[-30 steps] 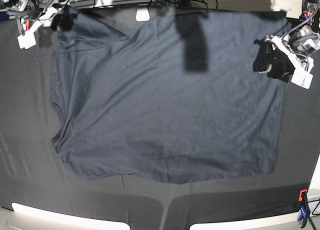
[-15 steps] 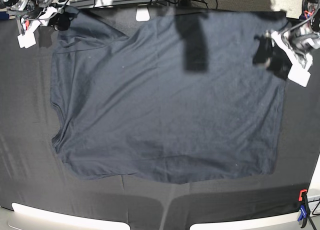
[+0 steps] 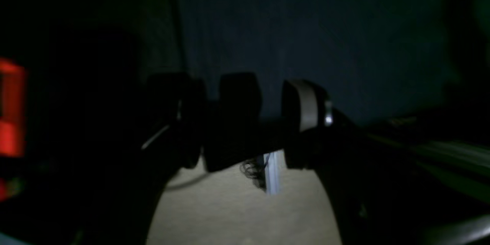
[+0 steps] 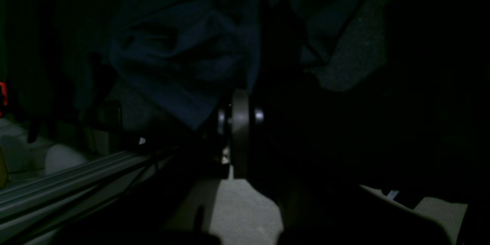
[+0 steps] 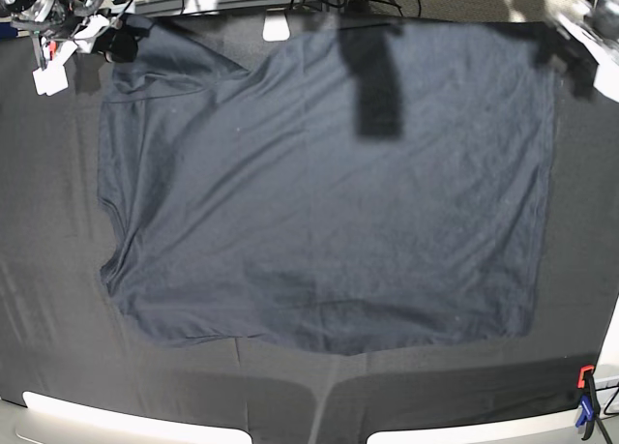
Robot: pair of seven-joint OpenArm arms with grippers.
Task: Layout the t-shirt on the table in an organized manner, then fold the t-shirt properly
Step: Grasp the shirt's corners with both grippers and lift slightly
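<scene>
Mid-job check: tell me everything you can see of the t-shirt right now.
The t-shirt is dark navy-charcoal, thin and slightly sheeny, spread mostly flat across the table with faint creases. One sleeve bunches at the base view's top-left corner, where the right gripper is shut on a fold of fabric. A dark shadow band crosses the upper middle. The left gripper is at the top-right corner; whether it touches the fabric cannot be told.

Seen from the left wrist camera, the left gripper hangs in deep shadow, its dark fingers spread apart with nothing between them. One lighter grey finger pad catches the light at right. Behind, the t-shirt fills the upper frame as a dim navy expanse. A pale floor shows below, and a red blur glows at the left edge.
</scene>
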